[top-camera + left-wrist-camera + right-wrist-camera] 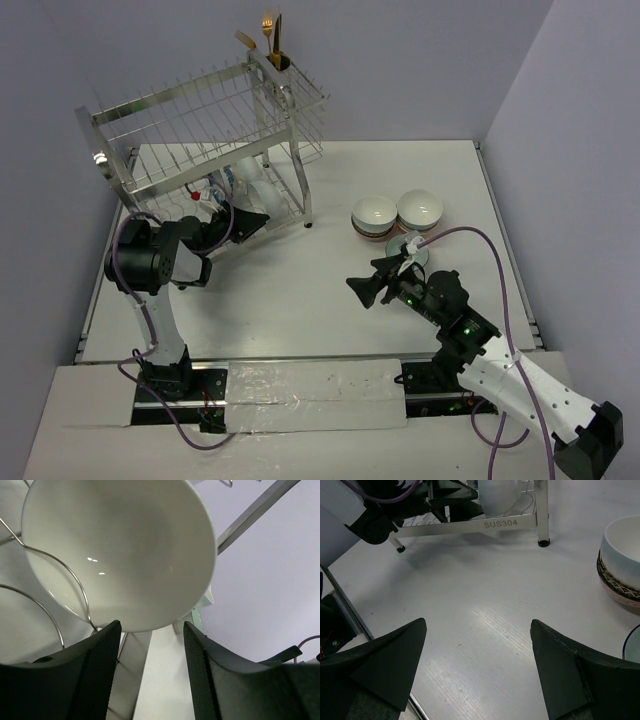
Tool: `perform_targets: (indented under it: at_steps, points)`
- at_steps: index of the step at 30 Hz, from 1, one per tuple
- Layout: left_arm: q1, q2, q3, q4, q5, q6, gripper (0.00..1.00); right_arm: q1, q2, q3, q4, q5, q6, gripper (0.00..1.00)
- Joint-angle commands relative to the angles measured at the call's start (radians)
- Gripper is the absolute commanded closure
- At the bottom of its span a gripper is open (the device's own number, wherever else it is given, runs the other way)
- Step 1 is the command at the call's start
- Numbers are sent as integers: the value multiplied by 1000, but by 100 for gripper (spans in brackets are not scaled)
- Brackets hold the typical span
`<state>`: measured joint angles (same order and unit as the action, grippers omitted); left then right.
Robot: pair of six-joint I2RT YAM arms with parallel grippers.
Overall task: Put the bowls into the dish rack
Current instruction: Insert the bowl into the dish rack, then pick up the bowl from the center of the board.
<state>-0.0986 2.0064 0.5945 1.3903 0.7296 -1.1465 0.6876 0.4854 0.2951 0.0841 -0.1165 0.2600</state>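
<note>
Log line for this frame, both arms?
left gripper open, at white bowl seated in rack | right gripper open, empty, over table | bowl stacks on table right of rack

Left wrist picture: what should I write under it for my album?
A white bowl sits in the dish rack wires, right above the open left claw.

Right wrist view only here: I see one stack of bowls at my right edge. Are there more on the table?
Observer: Yes, two stacks of bowls sit side by side, right of the rack.
Operator: And on the left side?
Observer: The left claw is open, low in the rack, with a white bowl standing in the wires right in front of it.
Operator: Top shelf?
Observer: No bowls visible there; only gold cutlery in the corner cup.
</note>
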Motion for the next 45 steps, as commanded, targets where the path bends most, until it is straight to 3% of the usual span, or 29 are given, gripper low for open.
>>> perform_targets:
  at_steps: [1,14,22,28,34,37,45]
  points:
    - [-3,-61,-32,386,-44,34,41,10,-10,16,29,9,-5,8]
    - [-16,-175,-59,245,-108,114,38,9,-16,12,39,5,-2,8]
    - [-64,-340,-55,-84,-222,266,38,9,-41,6,31,44,5,7]
    - [-70,-368,-90,-94,-260,186,38,10,-56,6,22,66,10,7]
    - [-121,-472,-87,-286,-326,209,38,9,-73,6,2,113,27,7]
    - [-136,-492,-71,-378,-320,218,38,9,-87,1,-6,190,44,7]
    - [-176,-546,-142,-410,-331,97,38,9,-146,15,-131,447,128,4]
